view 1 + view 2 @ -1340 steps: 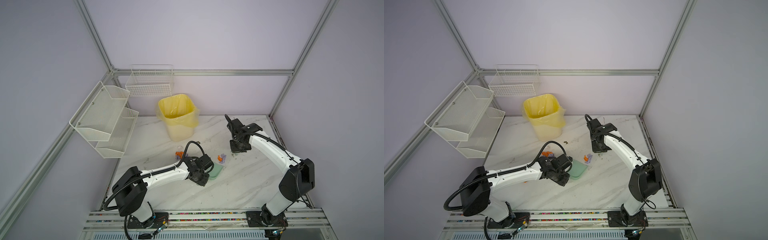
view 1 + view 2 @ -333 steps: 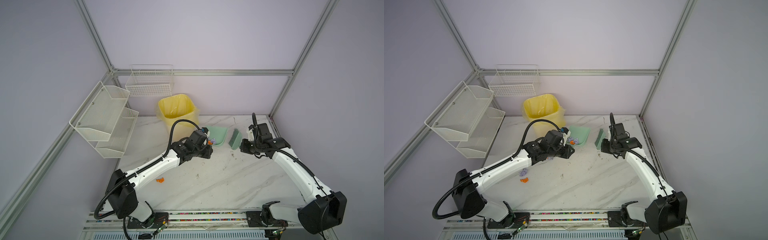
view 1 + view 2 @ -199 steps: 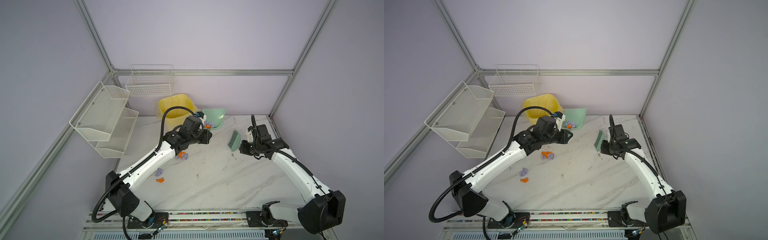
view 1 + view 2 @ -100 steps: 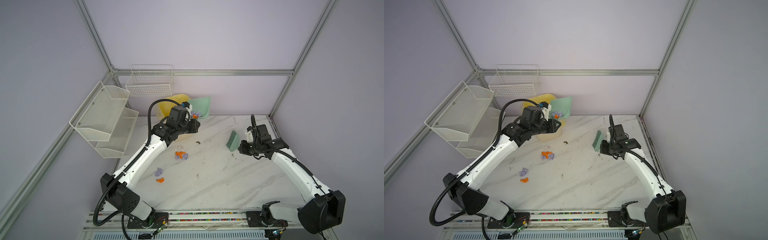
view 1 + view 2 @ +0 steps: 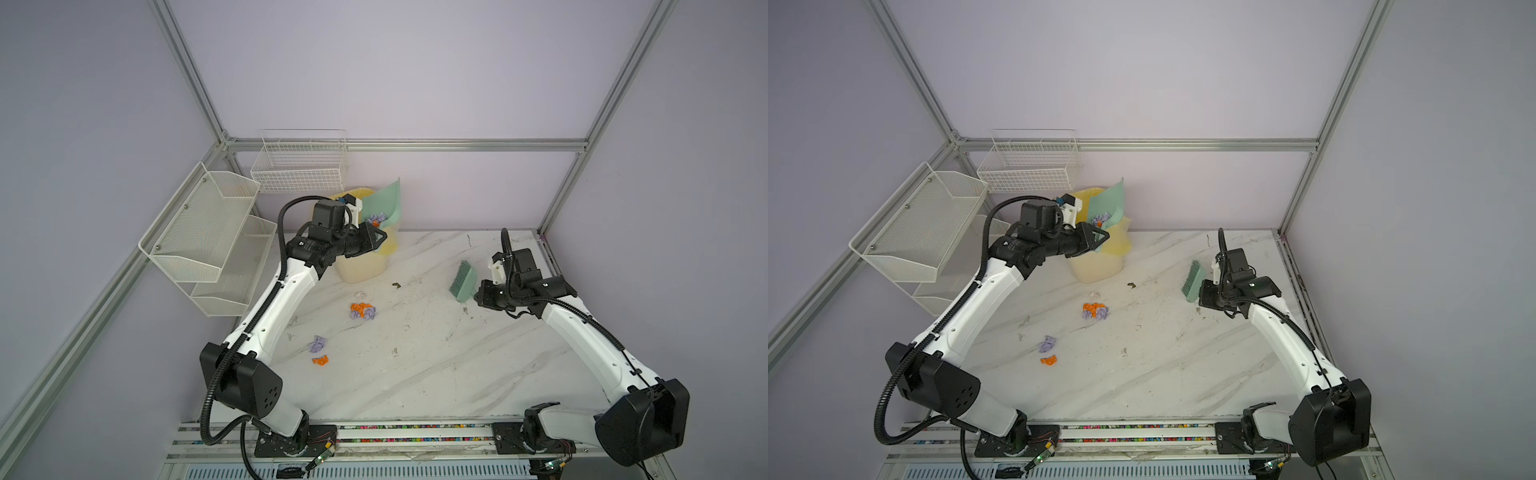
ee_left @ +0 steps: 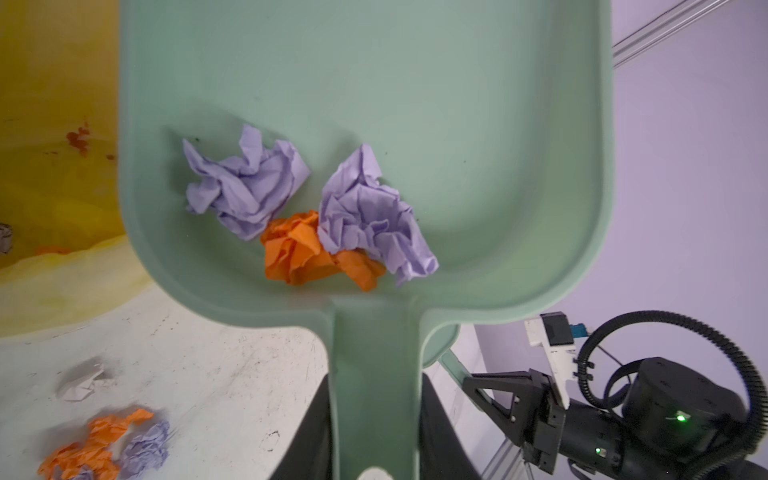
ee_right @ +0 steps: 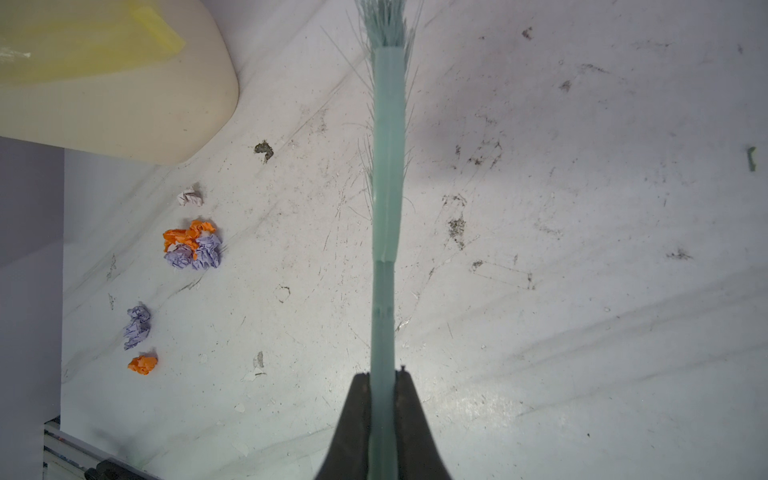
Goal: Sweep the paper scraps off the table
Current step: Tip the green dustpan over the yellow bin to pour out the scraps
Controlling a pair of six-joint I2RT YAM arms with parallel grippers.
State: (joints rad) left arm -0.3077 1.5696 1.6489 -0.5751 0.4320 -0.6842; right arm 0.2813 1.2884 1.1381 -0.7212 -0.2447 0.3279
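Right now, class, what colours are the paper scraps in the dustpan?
Lavender and orange; the paper scraps show best in the left wrist view.

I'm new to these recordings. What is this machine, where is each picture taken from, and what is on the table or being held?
Two white jointed robot arms are mounted at the near edge of a marble-patterned table. Both top views look down on the whole scene from one overhead camera. The other two pictures come from a camera on each arm's wrist.

The left pincer is closed on the handle of a mint-green dustpan, raised and tilted at the rim of a yellow-lined bin. Three paper scraps, two lavender and one orange, lie in the dustpan.

The right pincer is closed on a matching brush, held over the table off to the side.

More orange and lavender scraps lie on the table in front of the bin.
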